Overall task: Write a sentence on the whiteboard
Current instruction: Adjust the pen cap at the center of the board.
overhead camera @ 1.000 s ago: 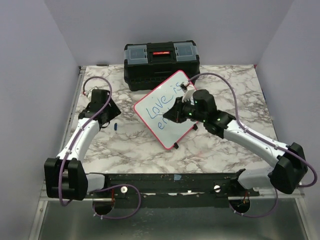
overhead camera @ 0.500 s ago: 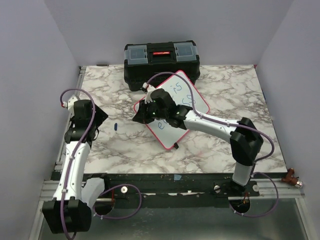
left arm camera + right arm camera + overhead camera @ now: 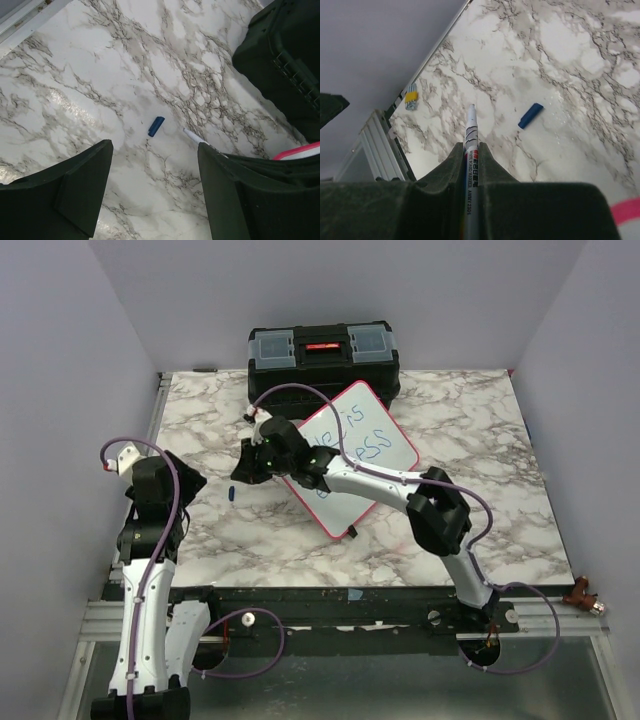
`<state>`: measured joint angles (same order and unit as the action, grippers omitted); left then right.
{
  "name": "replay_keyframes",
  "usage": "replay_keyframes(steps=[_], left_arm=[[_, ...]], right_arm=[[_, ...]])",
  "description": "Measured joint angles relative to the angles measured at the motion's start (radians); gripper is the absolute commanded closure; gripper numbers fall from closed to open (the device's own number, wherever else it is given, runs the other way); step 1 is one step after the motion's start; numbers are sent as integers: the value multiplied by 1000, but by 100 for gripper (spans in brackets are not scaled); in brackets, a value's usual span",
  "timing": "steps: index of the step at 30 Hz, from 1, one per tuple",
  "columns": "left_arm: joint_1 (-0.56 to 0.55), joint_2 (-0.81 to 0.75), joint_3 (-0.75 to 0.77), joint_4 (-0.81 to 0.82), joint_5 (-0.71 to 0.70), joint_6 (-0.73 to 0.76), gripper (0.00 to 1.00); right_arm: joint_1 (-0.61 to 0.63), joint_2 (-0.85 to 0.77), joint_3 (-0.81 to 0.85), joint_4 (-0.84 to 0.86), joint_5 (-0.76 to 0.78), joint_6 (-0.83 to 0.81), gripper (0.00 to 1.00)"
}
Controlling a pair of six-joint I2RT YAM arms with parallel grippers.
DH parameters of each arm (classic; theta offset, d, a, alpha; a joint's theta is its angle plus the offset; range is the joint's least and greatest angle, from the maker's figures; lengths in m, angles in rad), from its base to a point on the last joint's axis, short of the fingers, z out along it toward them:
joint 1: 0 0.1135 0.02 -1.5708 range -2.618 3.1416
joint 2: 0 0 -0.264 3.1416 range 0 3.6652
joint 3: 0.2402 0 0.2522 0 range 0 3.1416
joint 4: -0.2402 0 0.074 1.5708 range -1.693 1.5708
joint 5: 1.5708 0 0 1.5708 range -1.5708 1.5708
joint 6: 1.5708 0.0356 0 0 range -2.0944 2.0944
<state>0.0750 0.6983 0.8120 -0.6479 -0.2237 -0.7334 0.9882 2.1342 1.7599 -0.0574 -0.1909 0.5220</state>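
The whiteboard (image 3: 372, 462), glossy white in a pink-red frame, lies tilted on the marble table; its corner shows in the left wrist view (image 3: 298, 151). The sentence (image 3: 358, 436) is in blue, and my right arm hides part of it. My right gripper (image 3: 245, 468) (image 3: 471, 146) hangs just off the board's left corner, shut on a white marker (image 3: 472, 122) with its tip (image 3: 192, 135) bare. The marker's blue cap (image 3: 230, 494) (image 3: 156, 126) (image 3: 530, 115) lies loose on the table. My left gripper (image 3: 176, 490) (image 3: 154, 145) stands open and holds nothing, short of the cap.
A black toolbox (image 3: 322, 365) (image 3: 280, 60) stands at the back, behind the whiteboard. A small yellow piece (image 3: 410, 96) sits by the table's left rail. The right forearm (image 3: 370, 480) lies across the board.
My right arm has swung left across the board with the marker, ending off its left corner. The left arm has drawn back toward the near left.
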Motion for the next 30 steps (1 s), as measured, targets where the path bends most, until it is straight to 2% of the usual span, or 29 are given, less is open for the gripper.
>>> replay_keyframes(steps=[12, 19, 30], left_arm=[[1, -34, 34, -58, -18, 39, 29], [1, -26, 34, -58, -19, 49, 29], [1, -21, 34, -57, -19, 53, 30]], right_arm=[[45, 254, 298, -119, 154, 10, 99], [45, 312, 328, -182, 251, 13, 99], [45, 329, 328, -201, 261, 13, 99]])
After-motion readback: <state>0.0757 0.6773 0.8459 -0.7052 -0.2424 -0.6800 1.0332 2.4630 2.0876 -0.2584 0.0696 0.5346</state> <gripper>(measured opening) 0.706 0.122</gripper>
